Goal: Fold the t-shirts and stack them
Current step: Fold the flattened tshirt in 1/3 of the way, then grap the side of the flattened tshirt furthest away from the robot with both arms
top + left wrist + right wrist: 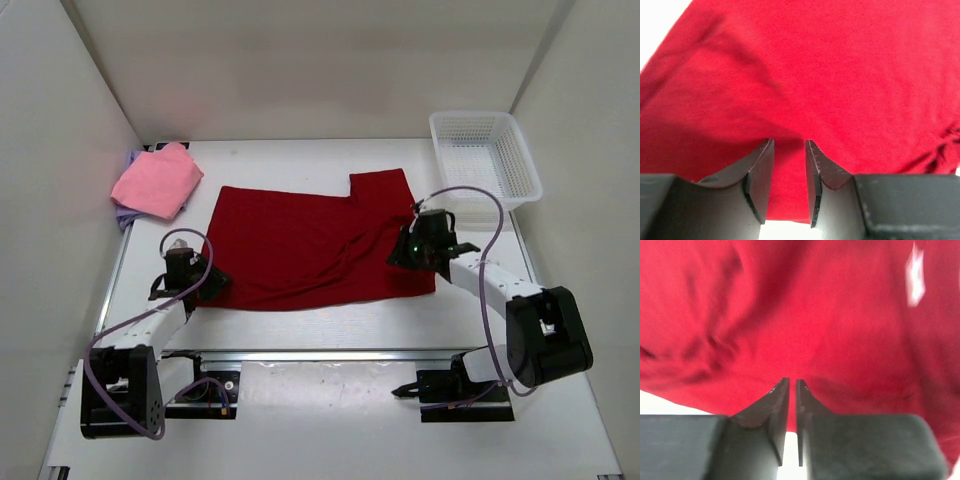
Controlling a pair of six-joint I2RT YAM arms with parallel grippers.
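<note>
the dark red t-shirt [310, 245] lies spread mid-frame on the table [300, 335], left hand [790, 145] released over its lower-left edge, right hand [792, 382] at its right edge nearly clenched, though i cannot tell through the blur whether it grasps cloth.

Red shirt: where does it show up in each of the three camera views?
Top external: the red shirt lies spread out at the middle of the table.
Left wrist: the red shirt fills nearly the whole picture.
Right wrist: the red shirt fills most of the picture, blurred.
Shared landmark: the white table showing along the shirt's edge.
</note>
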